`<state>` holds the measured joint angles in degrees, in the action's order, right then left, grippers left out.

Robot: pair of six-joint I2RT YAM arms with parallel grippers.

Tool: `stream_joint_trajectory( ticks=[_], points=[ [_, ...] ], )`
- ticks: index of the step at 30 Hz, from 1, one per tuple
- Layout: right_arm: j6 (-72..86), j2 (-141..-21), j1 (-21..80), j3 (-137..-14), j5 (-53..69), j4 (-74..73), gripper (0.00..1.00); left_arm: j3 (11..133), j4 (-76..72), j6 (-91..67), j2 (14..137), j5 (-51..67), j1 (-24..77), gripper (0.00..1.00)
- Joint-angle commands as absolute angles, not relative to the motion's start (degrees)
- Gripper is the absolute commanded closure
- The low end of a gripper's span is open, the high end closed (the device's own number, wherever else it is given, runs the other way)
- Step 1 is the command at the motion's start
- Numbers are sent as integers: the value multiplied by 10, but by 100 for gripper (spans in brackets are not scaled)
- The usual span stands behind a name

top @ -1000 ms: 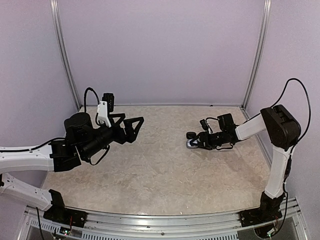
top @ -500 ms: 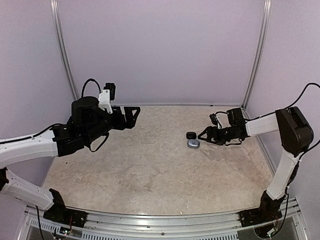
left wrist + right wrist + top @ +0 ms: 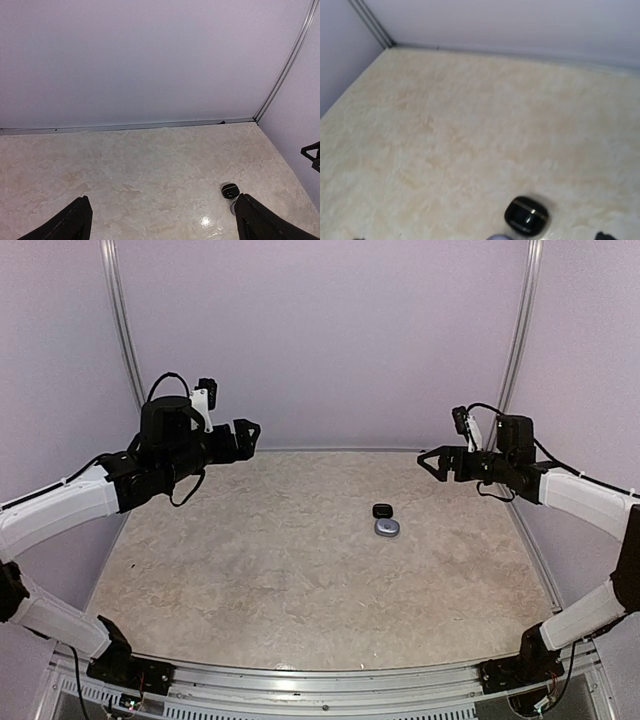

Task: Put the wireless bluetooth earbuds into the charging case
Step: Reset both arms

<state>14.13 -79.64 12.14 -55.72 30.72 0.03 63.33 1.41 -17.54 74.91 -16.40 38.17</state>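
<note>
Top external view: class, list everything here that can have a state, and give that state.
left gripper: open, empty, held above the table.
right gripper: open, empty, held above the table.
black case: lid shut, lying on the table.
silver-grey case: looks shut, beside the black case.

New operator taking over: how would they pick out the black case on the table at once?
Start at the beige marbled table, right of its centre, where two small rounded cases lie close together. The black case is the one nearer the back wall; its neighbour, the silvery-grey case, is pale, while this one is glossy black.
</note>
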Motion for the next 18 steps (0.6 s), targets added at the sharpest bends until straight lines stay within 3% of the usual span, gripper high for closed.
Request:
stream_joint_trajectory(
  ticks=[1, 18],
  points=[
    [119, -771, 117, -560, 269, -23, 1, 639, 39, -176, 771, -131, 368, 1],
    [167, -677, 118, -322, 292, 116, 0, 467, -68, -264, 813, -89, 366, 1]
  ],
)
